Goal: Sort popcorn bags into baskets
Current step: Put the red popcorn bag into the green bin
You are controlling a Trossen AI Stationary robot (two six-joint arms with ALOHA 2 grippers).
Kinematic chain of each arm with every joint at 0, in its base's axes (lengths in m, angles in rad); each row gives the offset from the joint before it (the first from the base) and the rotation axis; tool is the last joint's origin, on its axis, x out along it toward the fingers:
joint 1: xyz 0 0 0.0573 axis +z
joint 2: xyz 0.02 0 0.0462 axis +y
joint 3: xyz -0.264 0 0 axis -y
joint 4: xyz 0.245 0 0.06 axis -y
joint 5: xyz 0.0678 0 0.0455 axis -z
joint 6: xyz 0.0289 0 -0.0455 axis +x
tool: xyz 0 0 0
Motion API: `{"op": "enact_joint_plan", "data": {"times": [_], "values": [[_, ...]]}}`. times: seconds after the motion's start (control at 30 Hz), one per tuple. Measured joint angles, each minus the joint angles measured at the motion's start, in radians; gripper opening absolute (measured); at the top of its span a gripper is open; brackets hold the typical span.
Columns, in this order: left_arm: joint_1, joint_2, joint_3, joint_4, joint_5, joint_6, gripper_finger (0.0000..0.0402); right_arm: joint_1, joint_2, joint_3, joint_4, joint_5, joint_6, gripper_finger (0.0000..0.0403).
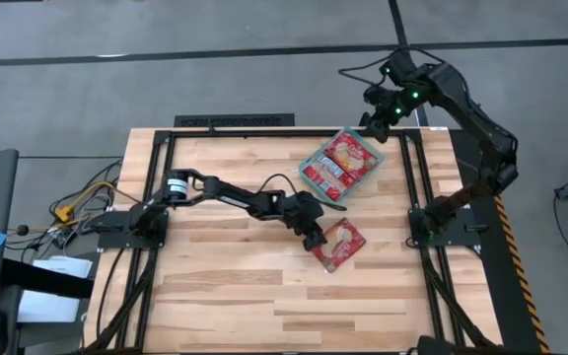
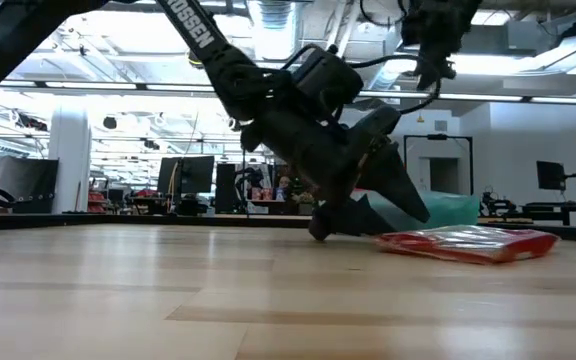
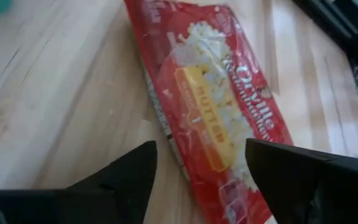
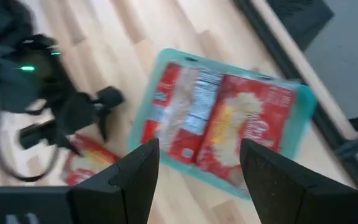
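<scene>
One red popcorn bag [image 1: 339, 245] with a yellow butter panel lies flat on the table right of centre; it also shows in the left wrist view [image 3: 216, 106] and the low view [image 2: 468, 243]. My left gripper [image 1: 315, 236] [image 3: 201, 144] is open and low at the bag's left end, a finger on either side; no touch shows. The teal basket [image 1: 305, 169] [image 4: 303, 99] sits toward the far right and holds two red bags side by side [image 4: 179, 112] [image 4: 247, 124]. My right gripper [image 1: 371, 126] [image 4: 197, 177] hangs open, high above the basket's far edge.
A black metal frame [image 1: 235, 122] runs along the table's far edge and down both sides. The arm bases stand at the left [image 1: 131, 225] and right [image 1: 442, 219] edges. Bare wood lies on the near half [image 1: 264, 306]. Cables trail off the left side.
</scene>
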Motion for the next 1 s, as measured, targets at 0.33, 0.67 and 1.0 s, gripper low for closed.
{"op": "enact_joint_plan", "data": {"times": [0.33, 0.67, 1.0], "values": [[-0.004, 0.004, 0.008, -0.088, -0.025, 0.077, 0.003, 0.161, -0.084, 0.0, 0.016, 0.044, 0.166, 0.0245], [-0.002, -0.043, -0.001, -0.132, -0.065, 0.003, 0.0, 0.415, -0.269, -0.149, 0.038, 0.239, 0.53, 0.0245], [0.008, -0.063, -0.015, -0.217, -0.059, 0.019, 0.0, 0.729, -0.645, -0.84, 0.513, 0.315, 1.198, 0.0245]]}}
